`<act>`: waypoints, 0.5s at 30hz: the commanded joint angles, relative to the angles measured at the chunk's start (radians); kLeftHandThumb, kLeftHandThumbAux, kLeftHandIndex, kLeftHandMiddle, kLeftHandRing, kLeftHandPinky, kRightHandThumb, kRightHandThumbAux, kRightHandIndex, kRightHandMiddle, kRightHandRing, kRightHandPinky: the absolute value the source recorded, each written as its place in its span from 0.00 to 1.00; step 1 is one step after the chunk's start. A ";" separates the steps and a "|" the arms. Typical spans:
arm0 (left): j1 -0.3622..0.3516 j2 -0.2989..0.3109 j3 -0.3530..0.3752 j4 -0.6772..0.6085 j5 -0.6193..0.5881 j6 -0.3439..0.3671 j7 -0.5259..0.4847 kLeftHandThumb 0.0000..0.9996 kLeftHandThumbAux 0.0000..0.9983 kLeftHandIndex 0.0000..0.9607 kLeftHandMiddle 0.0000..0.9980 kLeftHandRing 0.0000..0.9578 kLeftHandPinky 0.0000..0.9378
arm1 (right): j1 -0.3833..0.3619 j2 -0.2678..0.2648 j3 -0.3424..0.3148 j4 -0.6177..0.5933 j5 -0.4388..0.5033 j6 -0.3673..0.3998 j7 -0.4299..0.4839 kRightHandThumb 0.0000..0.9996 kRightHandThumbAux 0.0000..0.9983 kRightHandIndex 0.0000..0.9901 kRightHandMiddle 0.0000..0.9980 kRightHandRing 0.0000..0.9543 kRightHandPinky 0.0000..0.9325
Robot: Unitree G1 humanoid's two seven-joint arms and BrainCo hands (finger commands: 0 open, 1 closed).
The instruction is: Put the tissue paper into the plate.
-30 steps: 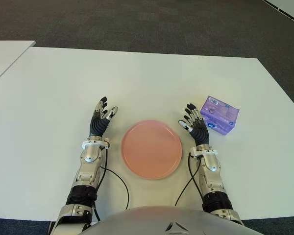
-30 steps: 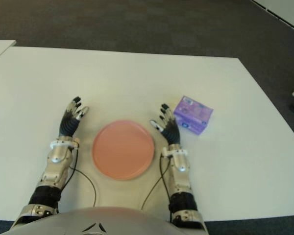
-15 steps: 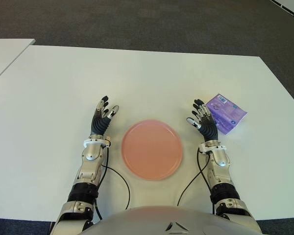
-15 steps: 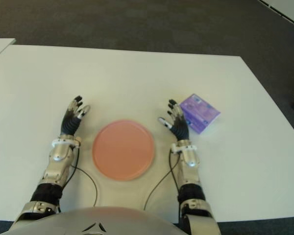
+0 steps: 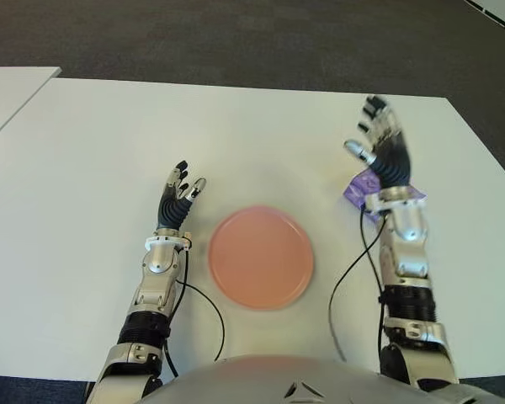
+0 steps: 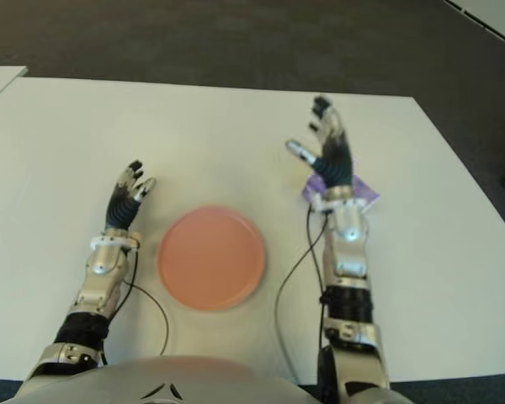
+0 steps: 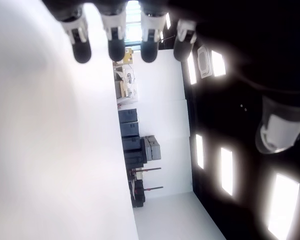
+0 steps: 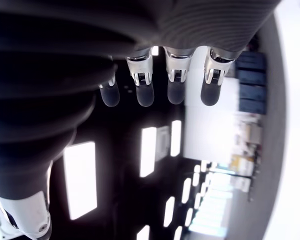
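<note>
Tissue paper pack [image 5: 358, 186], purple, lies on the white table [image 5: 84, 160] to the right of the pink plate [image 5: 260, 257], mostly hidden behind the right hand's wrist. The right hand [image 5: 384, 148] is raised over the pack, fingers spread and holding nothing. The left hand [image 5: 178, 199] shows just left of the plate, fingers apart and empty.

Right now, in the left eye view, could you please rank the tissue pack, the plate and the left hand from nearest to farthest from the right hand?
1. Tissue pack: just beneath the open right hand, partly hidden by its wrist.
2. Plate: toward the robot's left, centre of the table.
3. Left hand: beyond the plate, on its left side.
</note>
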 commanded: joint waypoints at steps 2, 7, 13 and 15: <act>0.006 -0.004 -0.004 0.015 0.009 0.007 0.006 0.00 0.48 0.00 0.00 0.00 0.00 | -0.023 -0.094 -0.035 0.046 -0.061 -0.038 0.006 0.11 0.65 0.00 0.00 0.00 0.00; 0.007 -0.007 -0.006 0.007 0.004 0.018 0.001 0.00 0.48 0.00 0.00 0.00 0.00 | -0.058 -0.165 -0.010 0.076 -0.166 -0.055 -0.008 0.15 0.62 0.00 0.00 0.00 0.00; 0.006 -0.009 -0.008 0.008 -0.002 0.019 -0.005 0.00 0.48 0.00 0.00 0.00 0.00 | -0.073 -0.211 0.003 0.005 -0.281 0.038 -0.026 0.20 0.57 0.00 0.00 0.00 0.00; 0.007 -0.010 -0.009 0.008 -0.002 0.019 -0.005 0.00 0.48 0.00 0.00 0.00 0.00 | -0.072 -0.216 0.004 -0.004 -0.291 0.052 -0.025 0.21 0.56 0.00 0.00 0.00 0.00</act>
